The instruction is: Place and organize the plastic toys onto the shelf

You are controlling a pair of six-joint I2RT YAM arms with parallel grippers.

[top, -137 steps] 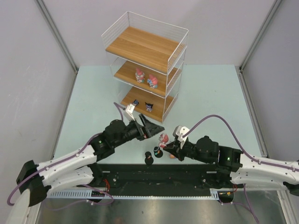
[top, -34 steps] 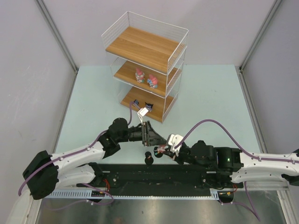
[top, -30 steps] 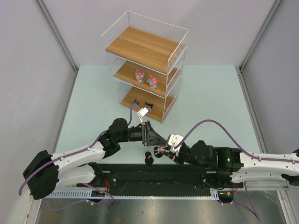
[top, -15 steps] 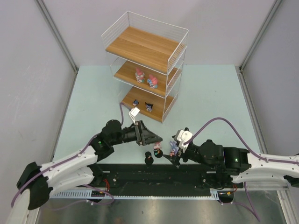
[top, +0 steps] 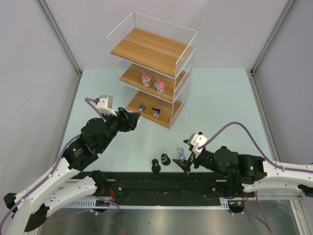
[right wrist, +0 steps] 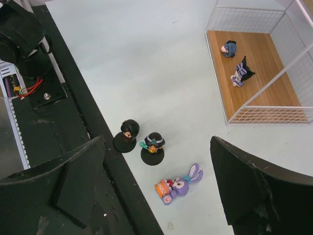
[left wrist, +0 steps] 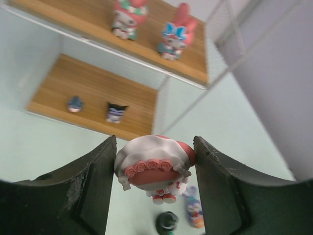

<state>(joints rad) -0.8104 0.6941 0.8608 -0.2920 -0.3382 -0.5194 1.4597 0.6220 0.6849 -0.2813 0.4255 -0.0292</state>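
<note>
Left gripper (left wrist: 154, 143) pinches a pink-and-white figurine (left wrist: 154, 164) in front of the shelf (left wrist: 139, 100), right gripper (right wrist: 156, 140) spread wide above the purple bunny (right wrist: 178, 185) lying on the table (right wrist: 146, 58).

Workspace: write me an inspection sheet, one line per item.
Surface: pale green table.
Job's things: wire shelf, top board bare; two pink-and-white figurines on the middle board; two small toys on the bottom board; two black-based figurines upright and a purple bunny lying on the table.
Clutter: nothing seen.
Hands: left hand shut on a rose-hooded figurine, raised towards the shelf; right hand open, holding nothing.
Cables: purple cables along both arms, off the toys.
Surroundings: grey walls; black base plate at the near edge.
</note>
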